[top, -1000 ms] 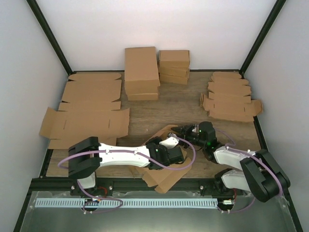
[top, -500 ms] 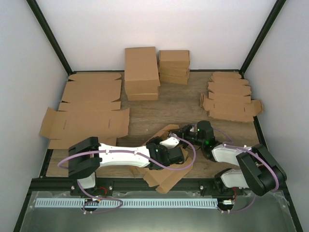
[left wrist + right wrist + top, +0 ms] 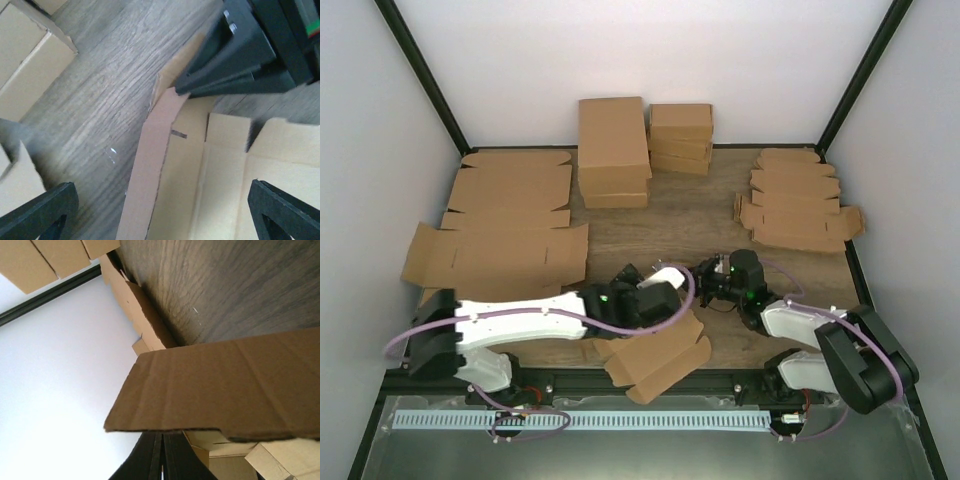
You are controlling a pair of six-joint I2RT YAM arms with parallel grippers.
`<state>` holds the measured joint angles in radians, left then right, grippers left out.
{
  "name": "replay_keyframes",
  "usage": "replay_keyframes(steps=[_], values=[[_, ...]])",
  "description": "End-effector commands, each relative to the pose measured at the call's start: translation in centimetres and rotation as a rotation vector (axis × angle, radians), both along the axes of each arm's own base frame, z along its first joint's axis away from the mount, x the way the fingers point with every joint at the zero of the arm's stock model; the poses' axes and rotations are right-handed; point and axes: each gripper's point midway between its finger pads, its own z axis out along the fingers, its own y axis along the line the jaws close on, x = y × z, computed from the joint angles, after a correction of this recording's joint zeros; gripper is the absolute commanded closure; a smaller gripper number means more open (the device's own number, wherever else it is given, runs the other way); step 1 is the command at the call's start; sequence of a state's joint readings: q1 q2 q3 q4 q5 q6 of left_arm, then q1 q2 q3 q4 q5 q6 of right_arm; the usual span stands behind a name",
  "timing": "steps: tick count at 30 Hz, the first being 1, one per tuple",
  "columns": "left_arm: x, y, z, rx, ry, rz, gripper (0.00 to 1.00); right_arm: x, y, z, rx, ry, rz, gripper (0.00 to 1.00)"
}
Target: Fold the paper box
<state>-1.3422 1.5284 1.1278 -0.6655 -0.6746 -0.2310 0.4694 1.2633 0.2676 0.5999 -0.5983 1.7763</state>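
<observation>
The paper box (image 3: 660, 360) lies opened out near the table's front edge, a plain brown die-cut piece with side flaps. My left gripper (image 3: 658, 305) hovers over its far end. In the left wrist view that gripper (image 3: 162, 200) is wide open, with the box (image 3: 220, 165) and one raised side flap between its fingers and touching neither. My right gripper (image 3: 703, 283) points left at the box's far corner. Its fingers (image 3: 172, 455) are pressed together, their tips hidden behind a flap of the box (image 3: 240, 385) that lies face-on across them, not between them.
Two stacks of folded brown boxes (image 3: 613, 150) (image 3: 680, 135) stand at the back. Large flat cardboard sheets (image 3: 505, 225) cover the left side. A pile of small die-cut blanks (image 3: 798, 205) lies at the right. Enclosure walls ring the table.
My left gripper has opened and its arm has swung back to the left. The box still lies near the front edge. My right gripper has shut.
</observation>
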Motion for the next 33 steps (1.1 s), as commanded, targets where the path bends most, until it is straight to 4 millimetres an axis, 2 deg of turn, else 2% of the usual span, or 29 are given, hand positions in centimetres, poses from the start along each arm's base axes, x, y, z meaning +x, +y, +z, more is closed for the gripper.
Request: replay_keyframes(steps=[1, 6, 10, 13, 18, 24, 33], values=[[-1.6, 0.1, 1.7, -0.225, 0.251, -0.069, 0.02, -0.1, 0.2, 1.3, -0.031, -0.121, 0.039, 0.99], [-0.9, 2.5, 4.4, -0.486, 0.394, -0.093, 0.00, -0.3, 0.5, 2.0, -0.101, -0.255, 0.119, 0.99], [0.9, 4.8, 4.9, -0.534, 0.380, -0.062, 0.00, -1.0, 0.6, 2.4, -0.137, -0.363, 0.183, 0.99], [1.2, 5.2, 4.0, -0.551, 0.413, -0.073, 0.00, -1.1, 0.6, 2.7, -0.177, -0.440, 0.221, 0.99], [0.7, 4.5, 1.7, -0.504, 0.480, -0.129, 0.01, -1.3, 0.5, 2.7, -0.229, -0.502, 0.257, 0.99], [0.3, 4.0, -0.4, -0.434, 0.531, -0.171, 0.11, -1.5, 0.2, 2.6, -0.264, -0.541, 0.267, 0.99], [0.4, 4.2, -3.3, -0.342, 0.588, -0.151, 0.17, -2.0, -0.4, 1.9, -0.317, -0.559, 0.276, 0.99]])
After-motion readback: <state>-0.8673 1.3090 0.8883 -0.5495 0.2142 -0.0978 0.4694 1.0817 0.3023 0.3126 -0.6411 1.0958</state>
